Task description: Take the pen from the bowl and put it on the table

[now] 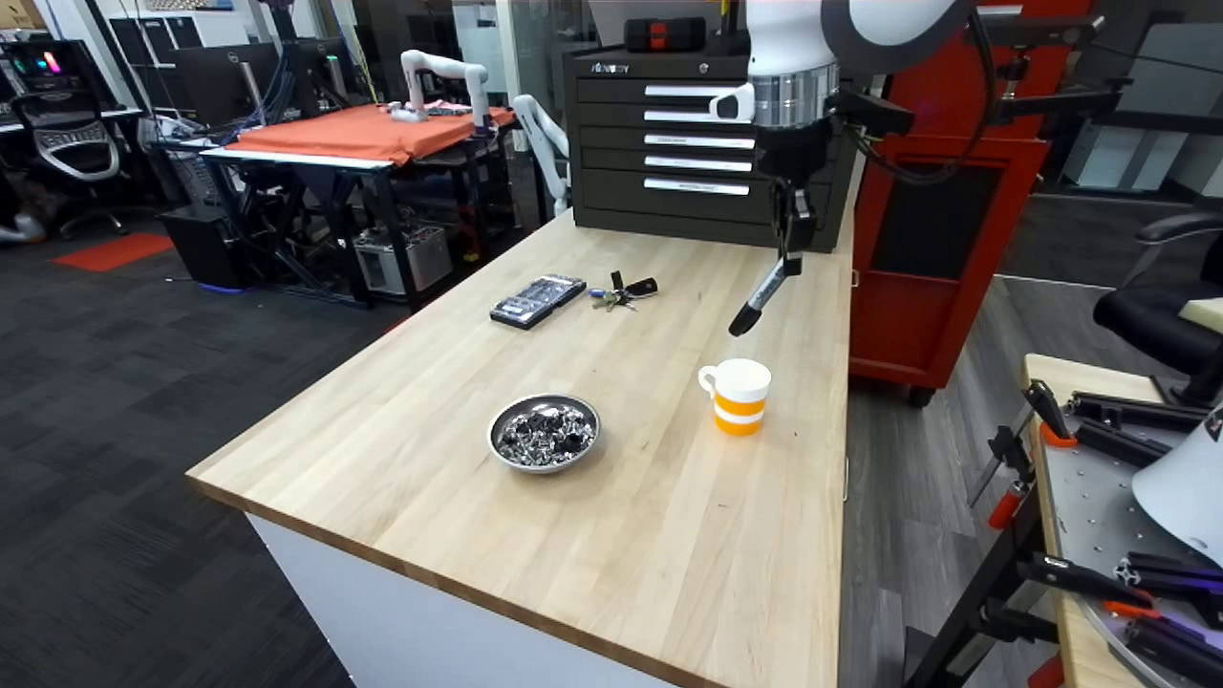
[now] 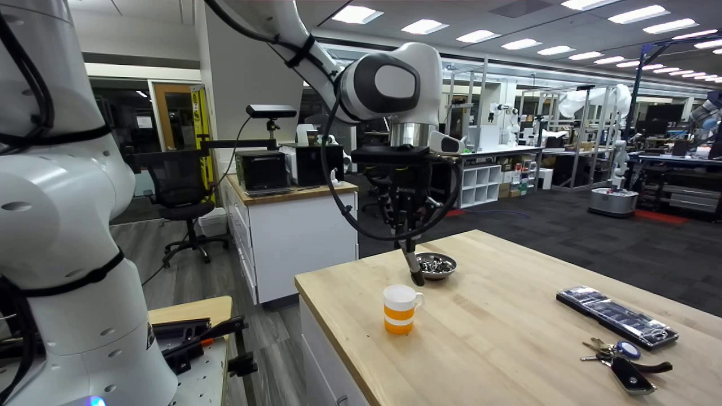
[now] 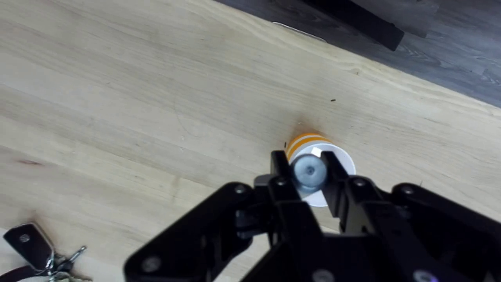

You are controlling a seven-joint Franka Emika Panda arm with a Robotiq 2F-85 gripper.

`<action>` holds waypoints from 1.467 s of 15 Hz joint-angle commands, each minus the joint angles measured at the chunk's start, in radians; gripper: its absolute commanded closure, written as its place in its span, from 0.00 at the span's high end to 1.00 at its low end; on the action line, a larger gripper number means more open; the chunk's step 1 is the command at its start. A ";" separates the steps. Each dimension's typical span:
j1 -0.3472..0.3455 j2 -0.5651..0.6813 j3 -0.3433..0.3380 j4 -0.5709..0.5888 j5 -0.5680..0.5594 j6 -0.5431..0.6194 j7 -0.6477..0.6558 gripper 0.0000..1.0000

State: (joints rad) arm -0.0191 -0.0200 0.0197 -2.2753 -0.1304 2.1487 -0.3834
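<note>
Jaws pinch the pen (image 1: 767, 287) aslant above the bench (image 1: 631, 535)

The jaws are closed on the pen's upper end, one tip to each side. Its long axis tilts off vertical, dark end lowest: in an exterior view it slopes to the lower left; in an exterior view, where the pen (image 2: 410, 258) partly covers the metal dish (image 2: 444, 275), it leans to the lower right. Its round end faces the wrist camera, hiding most of the barrel. Just below the dark end, apart from it, an orange-and-white mug (image 1: 739, 401) stands upright on the bench; jaws and pen block its handle and much of its inside in the wrist view. Farther out, metallic bits (image 1: 545, 435) in the dish are too jumbled to name, keys (image 3: 31, 246) run off the wrist view's lower left corner, and glare blurs what a flat case (image 1: 537, 301) holds.
</note>
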 commanded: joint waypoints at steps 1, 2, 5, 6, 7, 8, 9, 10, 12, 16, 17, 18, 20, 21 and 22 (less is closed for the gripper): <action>-0.004 -0.017 -0.021 0.004 -0.072 0.004 0.066 0.06; -0.007 -0.012 -0.026 0.003 -0.084 0.012 0.081 0.06; -0.020 0.009 -0.048 -0.013 -0.074 0.077 0.082 0.06; -0.024 0.018 -0.056 -0.020 -0.070 0.108 0.085 0.06; -0.027 0.026 -0.063 -0.026 -0.063 0.139 0.082 0.06; -0.031 0.038 -0.069 -0.035 -0.072 0.181 0.092 0.06; -0.035 0.052 -0.075 -0.040 -0.076 0.218 0.097 0.06; -0.038 0.069 -0.081 -0.043 -0.077 0.250 0.101 0.06; -0.044 0.109 -0.090 -0.046 -0.073 0.316 0.098 0.06; -0.054 0.187 -0.100 -0.042 -0.074 0.415 0.096 0.06; -0.056 0.203 -0.099 -0.040 -0.075 0.437 0.096 0.06; -0.057 0.217 -0.100 -0.039 -0.078 0.457 0.097 0.06; -0.055 0.244 -0.103 -0.038 -0.089 0.489 0.103 0.06; -0.053 0.254 -0.104 -0.037 -0.095 0.498 0.105 0.06; -0.051 0.264 -0.104 -0.037 -0.100 0.508 0.104 0.06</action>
State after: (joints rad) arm -0.0681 0.2203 -0.0799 -2.3122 -0.1919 2.6116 -0.3102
